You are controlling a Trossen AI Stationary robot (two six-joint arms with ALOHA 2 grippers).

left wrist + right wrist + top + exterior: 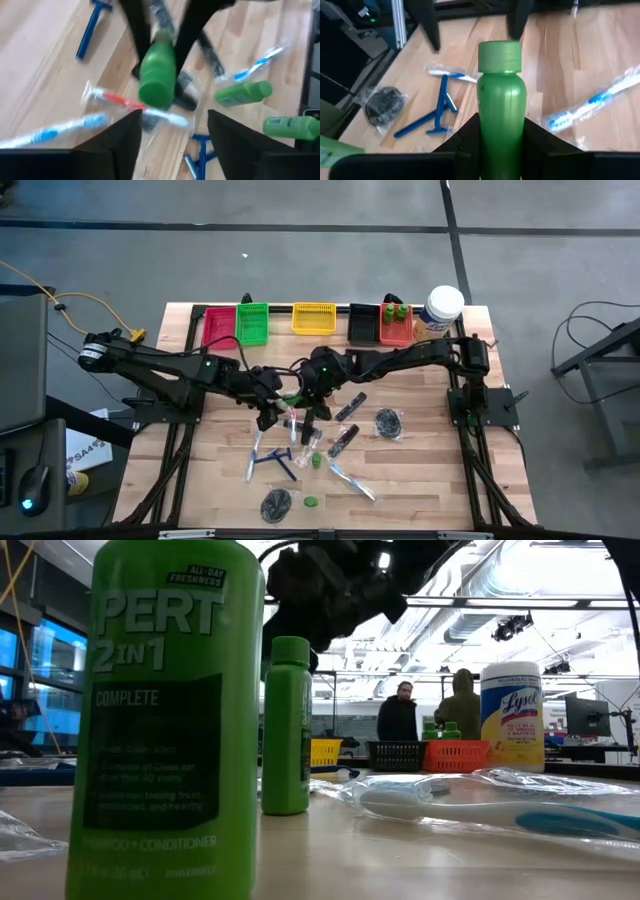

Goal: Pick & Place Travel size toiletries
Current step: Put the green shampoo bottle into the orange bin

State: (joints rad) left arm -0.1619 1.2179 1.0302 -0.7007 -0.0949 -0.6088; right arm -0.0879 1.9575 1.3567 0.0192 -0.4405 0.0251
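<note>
A small green bottle (501,95) hangs over the middle of the table with my right gripper (502,137) shut on it; its ribbed cap (500,56) points away from that gripper. My left gripper (174,135) is open just beyond the cap end, fingers apart from the bottle (157,70). In the high view the two grippers (268,418) (307,395) meet above the scattered toiletries. Blue razors (275,460), wrapped toothbrushes (350,480), black tubes (345,438) and mesh puffs (388,422) lie flat on the wood. My right gripper pinches the bottle's body (502,131) between its two fingers, one on each side, below the shoulder. The fingers come slanting down from the table's right side and lie along the bottle. The bottle is lifted clear of the table, its cap end sticking out past the fingertips (142,55).
Small mesh bins line the far edge: red (218,326), green (252,324), yellow (313,318), black (363,324), orange (397,328). A white jar (443,308) stands at the far right corner. Two green bottles (165,720) (288,725) stand upright near the low camera. People (400,712) stand beyond the table.
</note>
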